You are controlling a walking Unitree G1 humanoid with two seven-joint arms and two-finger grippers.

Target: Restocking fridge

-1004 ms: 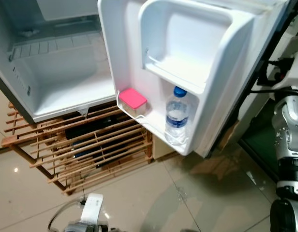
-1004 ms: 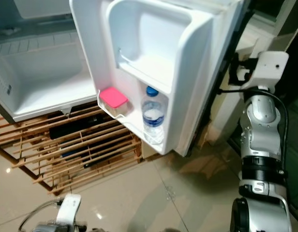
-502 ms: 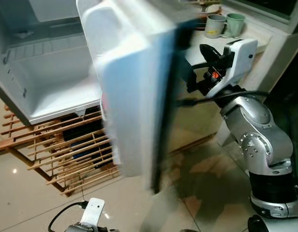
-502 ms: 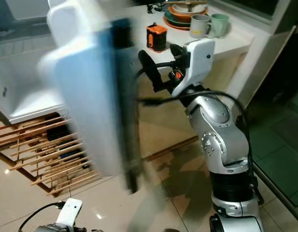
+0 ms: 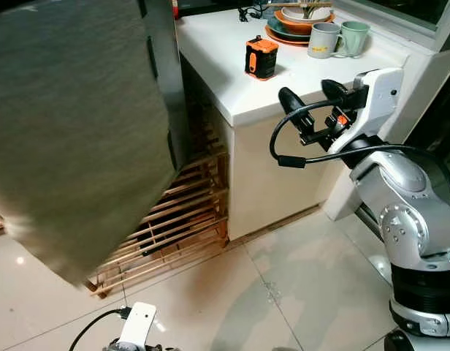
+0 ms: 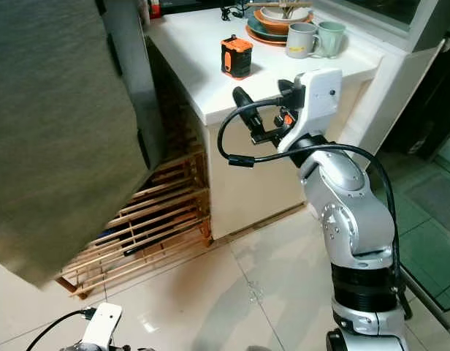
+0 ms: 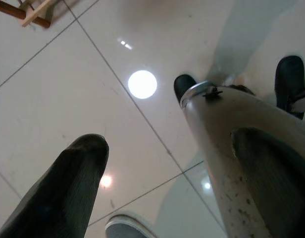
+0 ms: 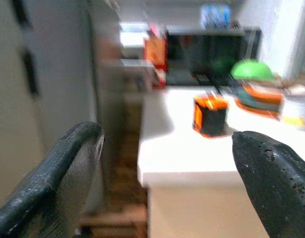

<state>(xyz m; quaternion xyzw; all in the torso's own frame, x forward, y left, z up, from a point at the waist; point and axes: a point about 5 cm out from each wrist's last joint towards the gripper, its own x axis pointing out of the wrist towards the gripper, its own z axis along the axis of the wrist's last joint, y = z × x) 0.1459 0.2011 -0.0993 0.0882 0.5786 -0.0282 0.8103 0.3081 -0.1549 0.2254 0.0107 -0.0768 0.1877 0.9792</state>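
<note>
Grey-olive fridge door, outer face to the camera, covers the left half of the head views; its upper and left edges are cut off by the frame, so the fridge interior is hidden. No brand mark or label can be read on it. Wooden slatted rack shows beneath the door's lower edge, standing on pale glossy tiles.

Right gripper is raised beside the front edge of the white counter, fingers spread wide with nothing between them, well apart from the door. Black cable loops under it.

On the counter: small orange-and-black box, any writing too small to read; two mugs, one grey, one pale green; stacked bowls behind them, partly cut off.

Right wrist view is blurred; the orange box and a green rounded shape are made out, nothing legible.

Left gripper hangs low over the floor tiles, fingers apart, empty. A white wrist part shows at the bottom edge.
</note>
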